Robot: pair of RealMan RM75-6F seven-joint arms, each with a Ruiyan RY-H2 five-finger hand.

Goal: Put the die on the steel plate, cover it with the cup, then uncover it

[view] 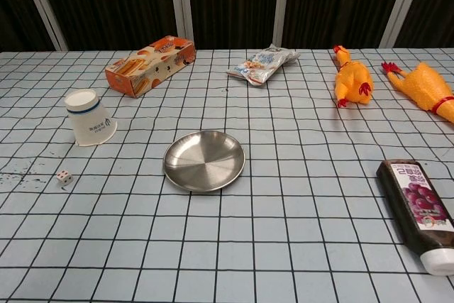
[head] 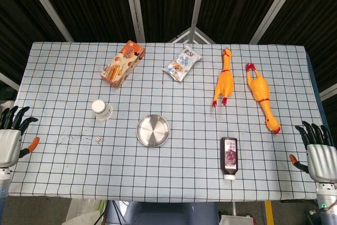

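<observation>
- While the die (view: 64,177) lies on the cloth, left of the bare steel plate (view: 204,160), nothing is done; placing, covering, uncovering remain;
- the cup (view: 89,118) stands inverted nearby;
- left hand (head: 11,135) and right hand (head: 319,154) both released, empty, at the table's edges.

In the head view the left hand (head: 11,135) is cut by the left edge and the right hand (head: 319,154) by the right edge, each arm running out at the bottom; neither hand appears in the chest view. The die (head: 98,139) is too small there for its pips to be read, and the bottle (view: 418,212) label print is too small to read. In the chest view the right-hand chicken (view: 424,89) is cropped by the right edge.
</observation>
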